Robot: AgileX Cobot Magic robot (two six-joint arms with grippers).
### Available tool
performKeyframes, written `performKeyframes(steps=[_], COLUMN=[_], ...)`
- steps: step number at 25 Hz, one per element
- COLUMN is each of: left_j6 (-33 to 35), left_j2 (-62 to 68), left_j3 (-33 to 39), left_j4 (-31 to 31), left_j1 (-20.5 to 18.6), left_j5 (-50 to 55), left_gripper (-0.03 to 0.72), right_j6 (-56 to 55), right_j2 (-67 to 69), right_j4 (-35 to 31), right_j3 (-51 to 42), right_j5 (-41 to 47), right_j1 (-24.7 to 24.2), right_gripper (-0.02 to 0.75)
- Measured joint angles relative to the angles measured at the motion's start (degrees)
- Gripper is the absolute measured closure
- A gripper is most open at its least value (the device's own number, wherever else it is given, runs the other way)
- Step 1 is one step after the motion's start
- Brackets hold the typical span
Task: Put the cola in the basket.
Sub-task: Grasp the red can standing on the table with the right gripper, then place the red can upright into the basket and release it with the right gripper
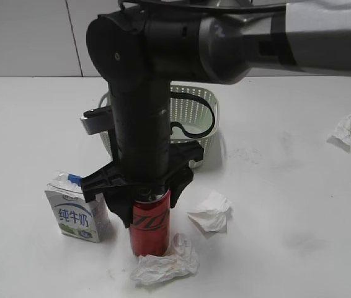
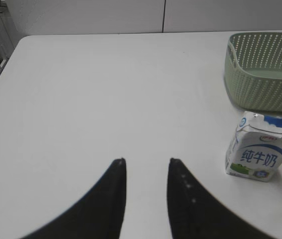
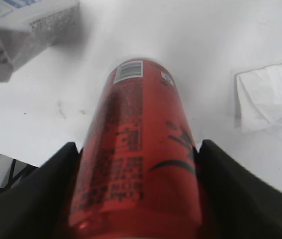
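Observation:
The cola, a slim red can with dark lettering, stands upright at the front of the white table. Its top is hidden inside my right gripper. In the right wrist view both black fingers of that gripper press the sides of the cola. The pale green perforated basket sits behind the arm, partly hidden by it, and also shows in the left wrist view. My left gripper is open and empty over bare table, left of the carton.
A white-and-blue milk carton stands just left of the can. A crumpled tissue lies against the can's base, another to its right, and a third at the far right.

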State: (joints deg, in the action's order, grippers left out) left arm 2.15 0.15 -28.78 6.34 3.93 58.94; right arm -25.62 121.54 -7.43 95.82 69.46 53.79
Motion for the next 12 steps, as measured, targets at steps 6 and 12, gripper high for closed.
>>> performKeyframes(steps=[6,12], left_j6=[0.0,0.0], left_j2=[0.0,0.0], left_j3=[0.0,0.0], left_j4=[0.0,0.0], left_j1=[0.0,0.0], left_j5=[0.0,0.0], left_gripper=[0.460,0.460], right_j6=[1.8,6.9], right_j2=[0.0,-2.9], right_j4=[-0.5,-2.4], right_j3=[0.2,0.2], right_j5=[0.0,0.0], right_j1=[0.0,0.0], right_gripper=[0.214,0.214])
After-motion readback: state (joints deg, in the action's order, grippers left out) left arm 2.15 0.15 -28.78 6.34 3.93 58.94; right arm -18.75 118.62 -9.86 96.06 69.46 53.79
